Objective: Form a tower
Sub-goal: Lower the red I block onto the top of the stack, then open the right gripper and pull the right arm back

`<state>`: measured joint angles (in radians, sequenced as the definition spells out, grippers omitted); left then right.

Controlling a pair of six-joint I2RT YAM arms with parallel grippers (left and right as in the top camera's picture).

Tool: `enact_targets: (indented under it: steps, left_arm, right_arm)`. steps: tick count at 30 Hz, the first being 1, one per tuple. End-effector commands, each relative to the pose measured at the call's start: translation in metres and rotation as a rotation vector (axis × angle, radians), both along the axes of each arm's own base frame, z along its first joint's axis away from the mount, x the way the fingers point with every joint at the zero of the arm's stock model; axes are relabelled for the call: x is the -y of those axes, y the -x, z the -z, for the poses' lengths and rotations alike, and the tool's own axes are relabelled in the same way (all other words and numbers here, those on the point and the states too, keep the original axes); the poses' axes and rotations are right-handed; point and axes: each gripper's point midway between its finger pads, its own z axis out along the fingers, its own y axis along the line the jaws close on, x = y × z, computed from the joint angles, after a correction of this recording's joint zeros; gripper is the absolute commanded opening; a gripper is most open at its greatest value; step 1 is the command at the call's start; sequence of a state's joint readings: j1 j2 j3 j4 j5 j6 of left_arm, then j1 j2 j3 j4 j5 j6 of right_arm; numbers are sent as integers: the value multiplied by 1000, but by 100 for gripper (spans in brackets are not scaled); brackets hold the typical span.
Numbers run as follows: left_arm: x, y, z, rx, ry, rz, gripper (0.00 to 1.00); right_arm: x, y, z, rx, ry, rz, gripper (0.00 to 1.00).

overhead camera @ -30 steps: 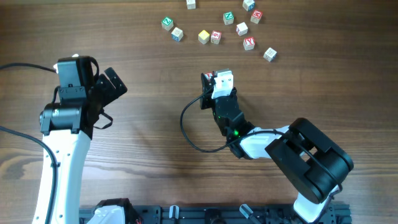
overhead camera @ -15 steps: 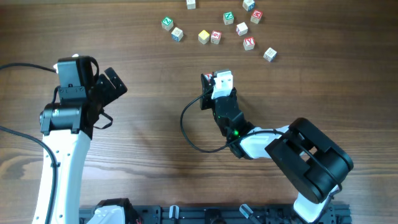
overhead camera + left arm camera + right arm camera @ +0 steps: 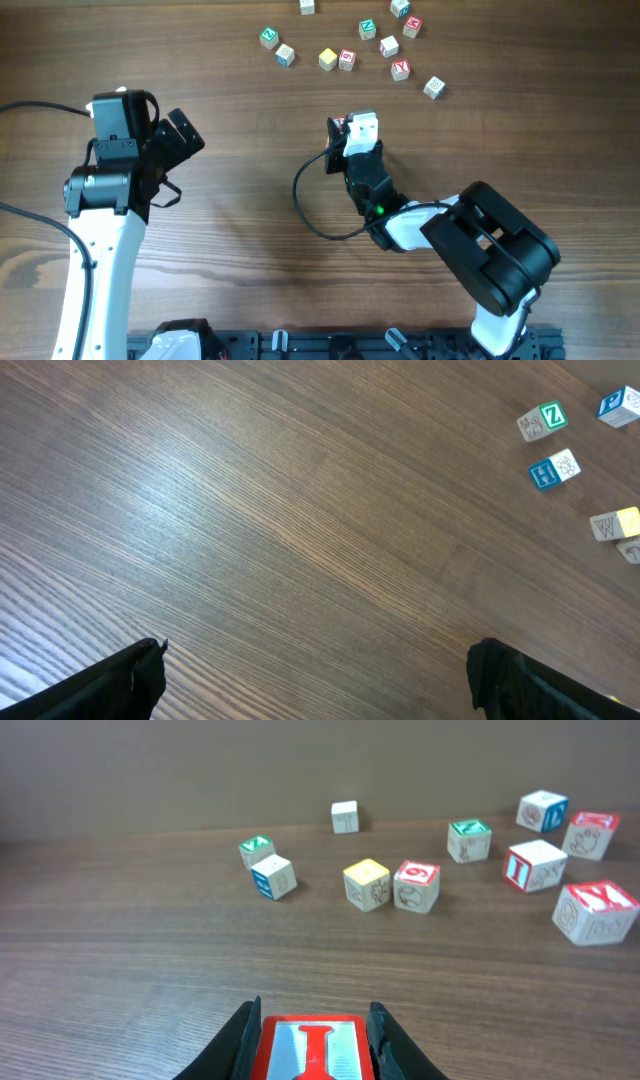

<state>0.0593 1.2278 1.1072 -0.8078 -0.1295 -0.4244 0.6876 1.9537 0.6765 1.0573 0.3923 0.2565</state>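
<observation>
A wooden cube with a white top face and a red-framed red "I" sits between the fingers of my right gripper, which is shut on its two sides. This is the tower's top; whatever is under it is hidden. In the overhead view the right gripper is at mid-table, with a sliver of the red cube showing at its tip. My left gripper hangs far to the left. It stands wide open over bare wood with nothing between its fingers.
Several loose alphabet cubes lie scattered along the far side of the table, among them a green one, a yellow one and a red one. A black cable loops left of the right arm.
The right gripper and its cube have shifted a little to the right. The left arm has not moved.
</observation>
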Motion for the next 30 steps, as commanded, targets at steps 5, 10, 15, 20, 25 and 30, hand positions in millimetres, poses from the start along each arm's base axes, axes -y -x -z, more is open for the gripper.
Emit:
enact_targets:
  steps: [5,10,15,20,25,30]
  left_arm:
    - [0,-1,1,0,8,-1,100]
    - [0,-1,1,0,8,-1,100]
    - [0,-1,1,0,8,-1,100]
    - [0,-1,1,0,8,-1,100]
    - [0,-1,1,0,8,-1,100]
    - [0,-1,1,0,8,-1,100]
  right_arm:
    - [-9,-3,0,-6,-46,-28,29]
    - [-9,-3,0,-5,-46,-28,40]
    - [-9,-3,0,-5,-47,-28,49]
    - [-9,-3,-4,7,-56,-29,56]
    - [-24,2,-31,114,9,-111,87]
    - [-28,20,-78,176,44,-61,100]
